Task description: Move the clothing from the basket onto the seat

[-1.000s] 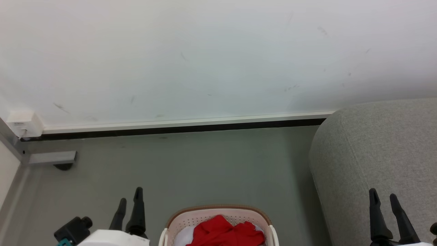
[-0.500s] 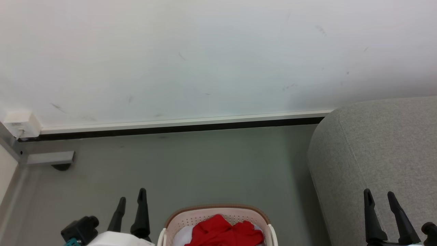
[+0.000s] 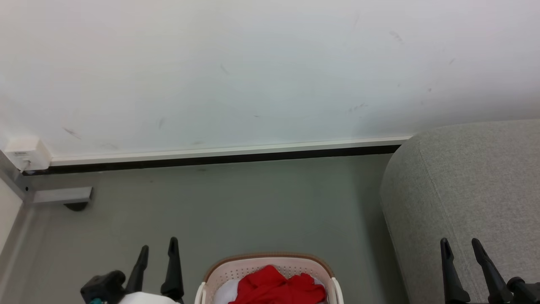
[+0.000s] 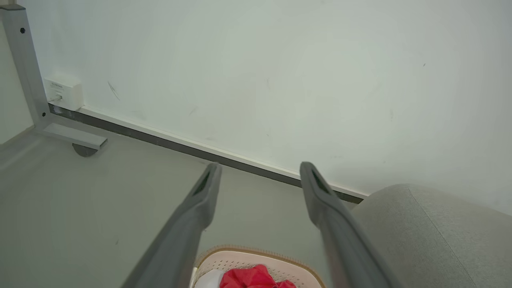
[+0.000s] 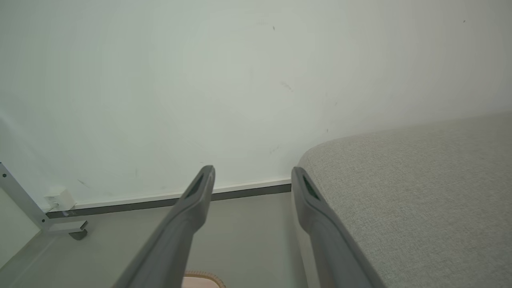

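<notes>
Near edge, centre of the head view: basket (image 3: 270, 256), cream with a brown rim, standing on the grey floor (image 3: 236, 202). Clothing (image 3: 278, 288) lies inside it as a bright red heap. Pale fabric (image 3: 225, 293) shows at the heap's left, possibly a sheet; the frame edge cuts it off, so I cannot be sure. Seat (image 3: 472, 177) stands right of the basket and apart from it, its rounded grey corner towards the far wall (image 3: 253, 76).

My left tool (image 3: 159, 244) hovers left of the basket over bare floor, fingers spread, gripping nothing. From its wrist, the left tool (image 4: 260, 166) frames the basket's far rim and a patch of red below.

My right tool (image 3: 460, 241) shows against the seat's left side, fingers parted and empty. From its wrist, the right tool (image 5: 252, 169) straddles the seat's corner.

Far left: metal frame foot (image 3: 63, 195) beside a white box (image 3: 25, 153) on the wall.
</notes>
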`<state>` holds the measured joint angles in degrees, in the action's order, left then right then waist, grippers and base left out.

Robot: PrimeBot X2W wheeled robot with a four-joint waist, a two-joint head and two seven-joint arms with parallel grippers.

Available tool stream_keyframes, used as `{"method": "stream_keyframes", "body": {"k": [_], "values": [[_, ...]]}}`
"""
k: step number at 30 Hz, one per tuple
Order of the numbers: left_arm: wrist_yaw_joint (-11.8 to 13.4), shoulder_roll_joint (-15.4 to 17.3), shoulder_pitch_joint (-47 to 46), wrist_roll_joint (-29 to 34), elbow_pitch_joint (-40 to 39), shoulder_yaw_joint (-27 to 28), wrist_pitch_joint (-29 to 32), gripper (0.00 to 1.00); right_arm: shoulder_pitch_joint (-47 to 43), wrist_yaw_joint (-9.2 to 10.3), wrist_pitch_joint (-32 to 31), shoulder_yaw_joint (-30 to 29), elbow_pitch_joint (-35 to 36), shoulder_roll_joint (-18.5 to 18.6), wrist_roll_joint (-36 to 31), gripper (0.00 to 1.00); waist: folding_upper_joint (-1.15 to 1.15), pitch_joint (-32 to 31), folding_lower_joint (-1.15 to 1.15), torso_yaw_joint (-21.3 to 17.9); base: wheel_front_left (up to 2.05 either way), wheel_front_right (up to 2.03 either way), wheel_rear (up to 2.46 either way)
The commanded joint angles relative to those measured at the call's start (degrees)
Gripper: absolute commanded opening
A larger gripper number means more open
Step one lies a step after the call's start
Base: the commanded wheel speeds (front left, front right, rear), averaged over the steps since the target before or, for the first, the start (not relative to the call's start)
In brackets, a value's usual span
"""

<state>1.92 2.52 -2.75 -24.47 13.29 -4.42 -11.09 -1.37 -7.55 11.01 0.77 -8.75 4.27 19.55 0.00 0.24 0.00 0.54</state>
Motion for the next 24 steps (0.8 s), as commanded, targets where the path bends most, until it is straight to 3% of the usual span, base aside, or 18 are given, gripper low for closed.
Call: {"method": "stream_keyframes", "body": {"k": [1,24], "values": [[0.27,0.49,0.55,2.31,-0.15,0.09,-0.42,1.0,-0.49,0.09,0.51,0.1,0.06,0.63,-1.51,1.0,0.0,-0.07,0.0,0.06,0.0,0.0,0.0],[0.3,0.55,1.95,14.23,-0.38,0.49,-3.12,1.0,-1.18,0.11,3.24,-0.2,-2.05,0.25,-6.37,1.0,0.0,-0.18,0.0,0.28,0.0,0.0,0.0]]}}
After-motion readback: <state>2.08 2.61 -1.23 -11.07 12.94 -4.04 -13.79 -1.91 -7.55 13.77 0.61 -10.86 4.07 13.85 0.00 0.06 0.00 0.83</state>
